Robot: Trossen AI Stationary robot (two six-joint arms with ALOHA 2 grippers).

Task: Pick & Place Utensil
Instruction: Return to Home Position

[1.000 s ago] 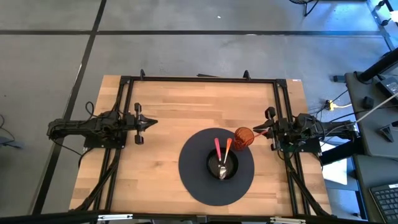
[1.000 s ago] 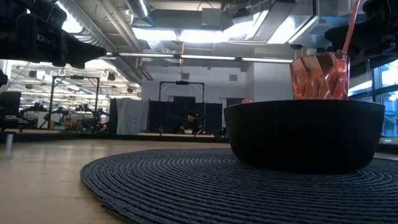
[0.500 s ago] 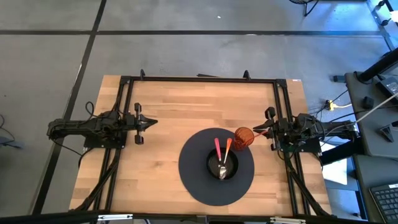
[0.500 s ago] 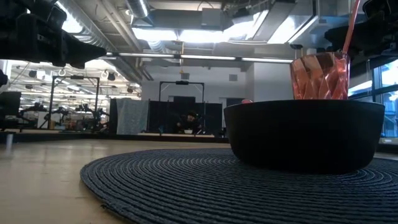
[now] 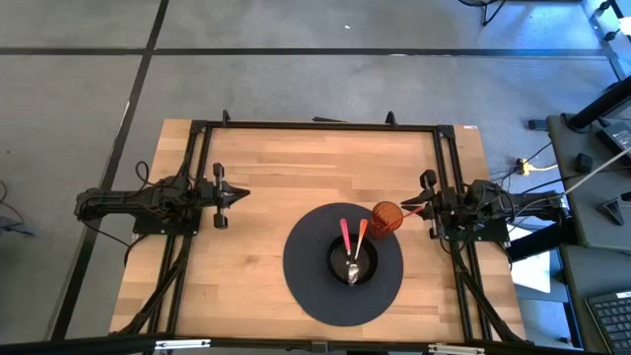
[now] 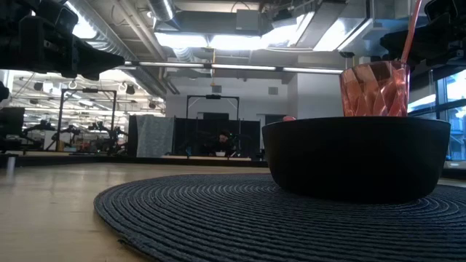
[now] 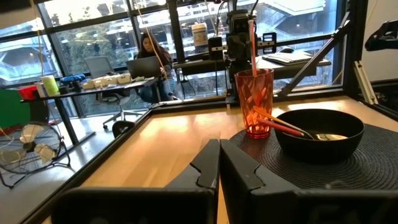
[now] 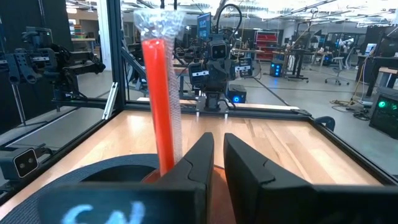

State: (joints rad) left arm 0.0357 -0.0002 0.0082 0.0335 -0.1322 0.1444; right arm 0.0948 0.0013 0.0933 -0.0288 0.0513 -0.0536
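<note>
A black bowl (image 5: pixel 352 262) stands on a round dark woven mat (image 5: pixel 306 286). It holds a pink-handled utensil (image 5: pixel 345 237), an orange-handled one (image 5: pixel 362 233), and a metal spoon head (image 5: pixel 352 272). A faceted orange cup (image 5: pixel 385 218) stands on the mat's far right edge, behind the bowl in the low view (image 6: pixel 373 89). A red straw (image 8: pixel 160 93) stands in it and leans toward my right gripper (image 5: pixel 408 208). That gripper is shut just right of the cup (image 8: pixel 217 142). My left gripper (image 5: pixel 244 195) waits shut at the table's left (image 7: pixel 219 148). My right gripper has nothing between its shut fingers. The red straw (image 8: pixel 163 143) stands close beside the outer side of one finger (image 8: pixel 193 163). I cannot tell whether they touch.
Bare wooden table lies around the mat, with the most room on the far side and at the left. A black metal frame (image 5: pixel 315 125) runs along the table's edges. Beyond it are desks, equipment and a seated person (image 7: pixel 148 50).
</note>
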